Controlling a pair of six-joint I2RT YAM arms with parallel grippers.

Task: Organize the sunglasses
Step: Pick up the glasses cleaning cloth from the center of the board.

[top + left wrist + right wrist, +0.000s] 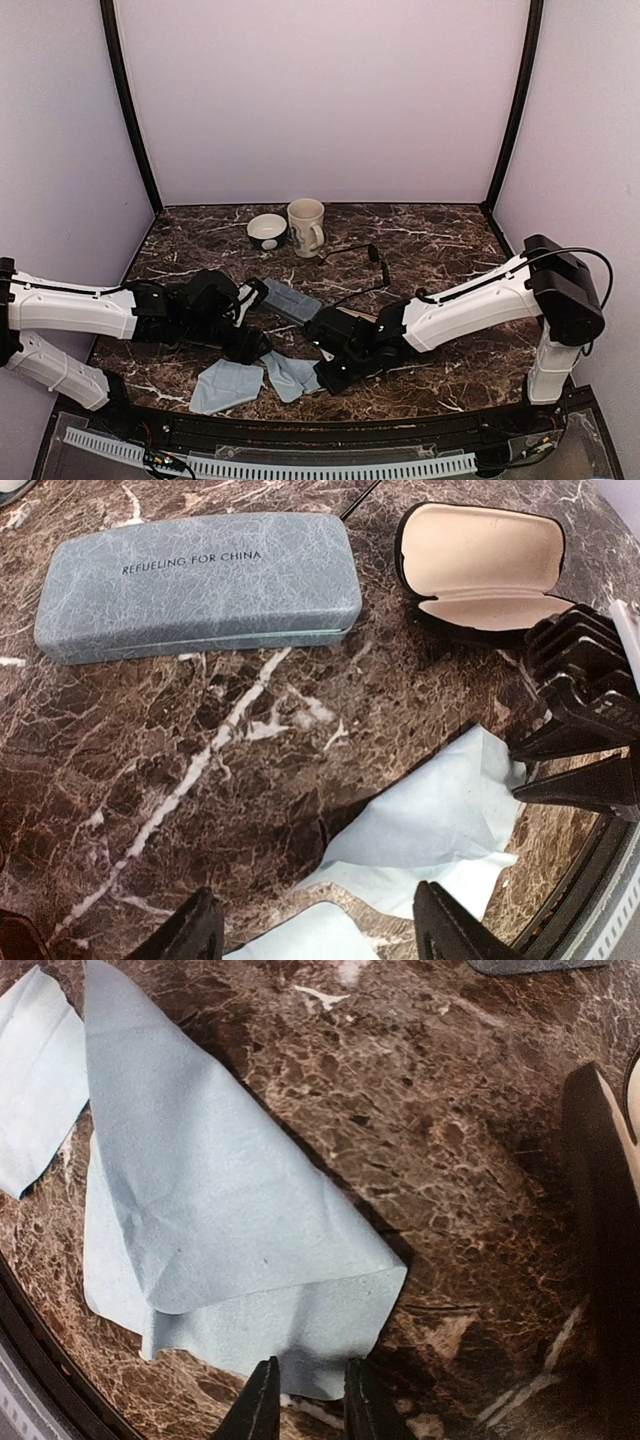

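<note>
Marble table (440, 240), dark brown with white veins, lilac walls round it.

Right gripper (312, 1405): low near the table's near edge. Fingers narrowly apart, nothing clamped. The tips sit right at the hem of a pale blue cloth (230, 1210).

Left gripper (320, 935): spread wide and empty, with a second cloth (222, 387) showing between its fingers. Outward from it is the closed grey-blue case (200, 580) just ahead. Beside that is the open black oval case (480, 565) with cream lining, and the right gripper's body is close against this case.

Wire-framed sunglasses (375, 255): farther out, on the far side of the right forearm. They lie right of the grey-blue case and short of the mug (306, 227) and bowl (267, 230). The left wrist camera shows only part of one slim arm, at its top edge. The slim arms are splayed open and run roughly left to right across the table, with the front seemingly at the right end.

The right arm is the nearer. Its gripper faces the near edge, away from the pair, so I judge it has to lift and swing outward to reach them.

Thicker brownish pair: not made out for certain in any view.
</note>
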